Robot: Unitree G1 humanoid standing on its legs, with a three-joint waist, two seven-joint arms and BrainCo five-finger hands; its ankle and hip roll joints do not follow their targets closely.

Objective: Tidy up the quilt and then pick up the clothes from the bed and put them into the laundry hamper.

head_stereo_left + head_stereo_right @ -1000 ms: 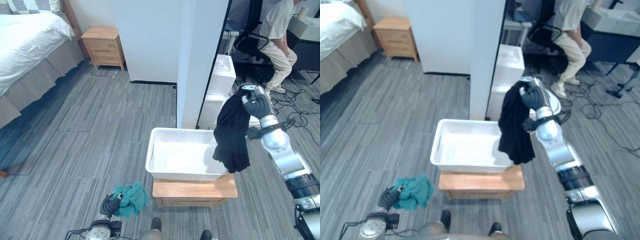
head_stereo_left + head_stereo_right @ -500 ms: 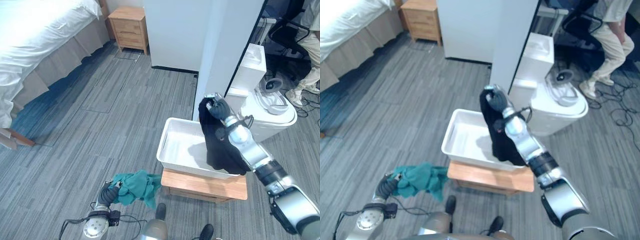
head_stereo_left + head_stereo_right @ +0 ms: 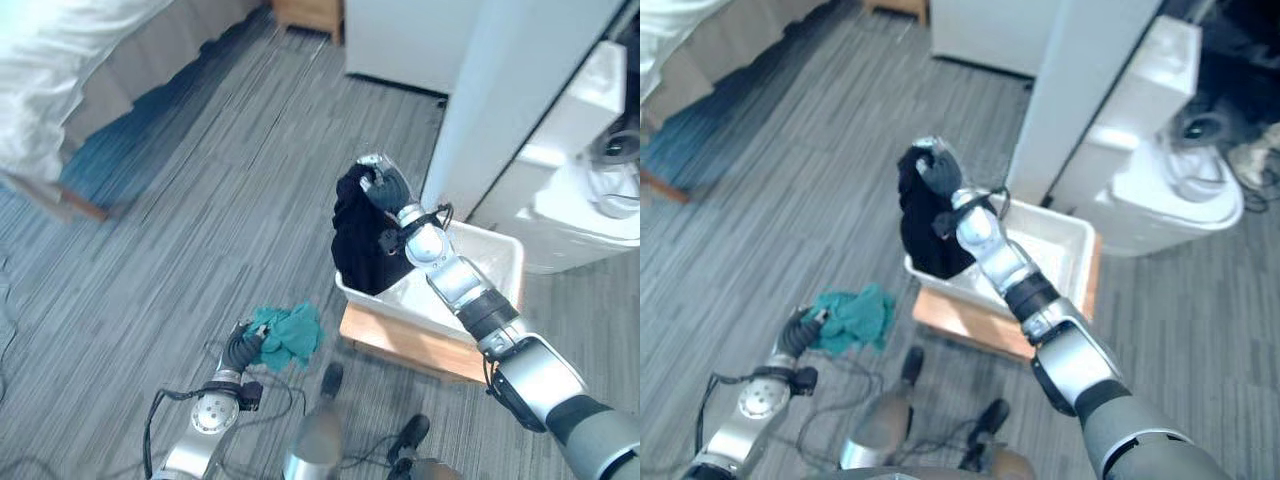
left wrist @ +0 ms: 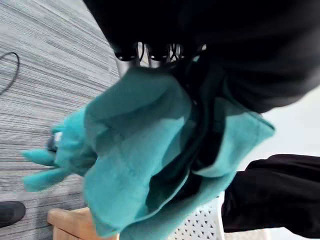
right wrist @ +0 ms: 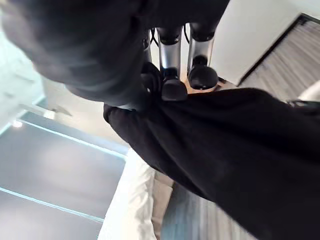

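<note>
Left eye view – right hand: you see it raised above the near-left corner of the hamper, fingers curled round the top of the black garment.
Left eye view – black garment: it hangs from the right hand, its lower part draped over the rim of the white laundry hamper at that corner.
Left eye view – laundry hamper: you find it standing on a low wooden stool, just beside a white pillar.
Left eye view – left hand: it sits low over the grey plank floor, fingers closed on the teal garment, which hangs well left of the stool.
Left eye view – bed: its white quilt and grey skirt lie at the far left, well apart from the hamper.

Right eye view – right hand: you see the same grip on the black garment at the hamper corner.
Right eye view – left hand: it holds the teal garment clear of the stool.

Left wrist view – left hand: teal garment bunches against the fingers, which are curled into the cloth; the perforated hamper wall and the stool edge show past it.

Right wrist view – right hand: dark fingertips press into the black garment, pinching a fold of it.
</note>
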